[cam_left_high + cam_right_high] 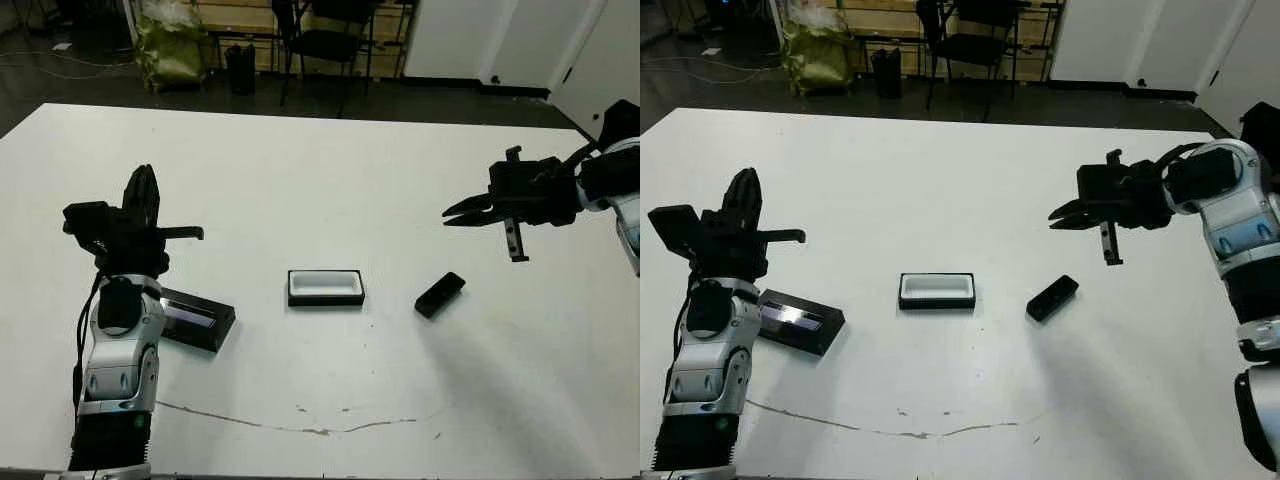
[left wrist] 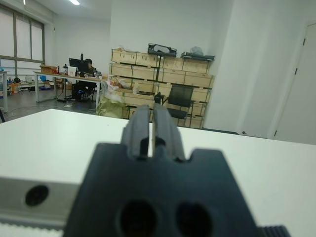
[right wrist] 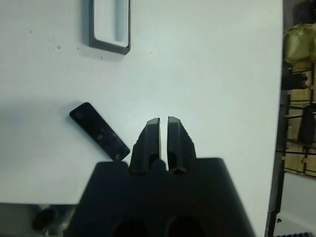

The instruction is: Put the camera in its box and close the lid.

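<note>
Though apart, camera [image 1: 440, 295] below right tool [image 1: 449, 212].

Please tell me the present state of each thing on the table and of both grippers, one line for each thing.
camera: lying free on the table, outside the box.
box: open, empty, white lining showing.
lid: off, lying flat near the left arm.
left gripper: shut, empty, raised.
right gripper: shut, empty, above the table.

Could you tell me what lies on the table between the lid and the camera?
The open box, empty with its white lining showing, sits between the lid and the camera. Both head views show this; otherwise the table there is bare.
</note>
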`<state>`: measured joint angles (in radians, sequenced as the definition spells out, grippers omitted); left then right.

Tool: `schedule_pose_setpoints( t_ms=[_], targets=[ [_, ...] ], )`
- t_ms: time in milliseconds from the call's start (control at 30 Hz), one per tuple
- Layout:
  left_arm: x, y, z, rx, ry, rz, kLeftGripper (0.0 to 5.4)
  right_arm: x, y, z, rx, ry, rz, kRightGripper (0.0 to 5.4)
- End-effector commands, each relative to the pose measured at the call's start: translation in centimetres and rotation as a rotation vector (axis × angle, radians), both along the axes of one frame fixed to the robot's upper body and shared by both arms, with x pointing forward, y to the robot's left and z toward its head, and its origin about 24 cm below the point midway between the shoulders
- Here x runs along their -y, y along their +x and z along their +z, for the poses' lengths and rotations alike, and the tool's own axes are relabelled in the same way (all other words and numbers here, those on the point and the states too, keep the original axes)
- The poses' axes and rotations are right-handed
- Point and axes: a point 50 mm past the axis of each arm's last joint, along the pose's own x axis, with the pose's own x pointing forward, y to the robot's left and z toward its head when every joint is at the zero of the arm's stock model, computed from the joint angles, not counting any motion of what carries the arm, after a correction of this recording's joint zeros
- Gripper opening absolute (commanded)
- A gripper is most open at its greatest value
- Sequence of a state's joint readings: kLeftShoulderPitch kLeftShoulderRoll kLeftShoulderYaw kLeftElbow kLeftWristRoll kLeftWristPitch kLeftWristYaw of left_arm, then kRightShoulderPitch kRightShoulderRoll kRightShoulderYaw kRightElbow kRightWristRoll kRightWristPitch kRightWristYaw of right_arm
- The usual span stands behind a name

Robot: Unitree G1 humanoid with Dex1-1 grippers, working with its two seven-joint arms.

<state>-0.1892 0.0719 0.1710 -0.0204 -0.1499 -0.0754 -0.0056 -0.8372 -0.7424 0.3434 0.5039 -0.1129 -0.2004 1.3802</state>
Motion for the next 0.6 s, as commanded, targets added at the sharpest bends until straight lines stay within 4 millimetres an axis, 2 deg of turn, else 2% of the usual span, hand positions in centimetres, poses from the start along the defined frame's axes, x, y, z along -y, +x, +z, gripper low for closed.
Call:
schedule_pose_setpoints(
  t_ms=[33, 233, 433, 600],
  targets=[
    [-0.1, -0.1, -0.7, -0.036, -0.004, -0.002, 0.01, -0.5, 0.1, 0.0, -0.045, -0.049, 0.042, 0.0],
    [-0.1, -0.2, -0.7, -0.039, 0.004, 0.01, 0.01, -1.2, -0.6, 1.4, -0.15, -0.188, 0.108, 0.0],
    [-0.1, -0.2, -0.7, -0.043, -0.006, 0.01, 0.01, -0.8, -0.9, -0.3, -0.262, -0.274, 0.126, 0.0],
    [0.1, -0.3, -0.8, -0.048, -0.01, 0.011, 0.01, -0.7, -1.2, -1.8, -0.363, -0.213, 0.12, 0.0]
  ],
)
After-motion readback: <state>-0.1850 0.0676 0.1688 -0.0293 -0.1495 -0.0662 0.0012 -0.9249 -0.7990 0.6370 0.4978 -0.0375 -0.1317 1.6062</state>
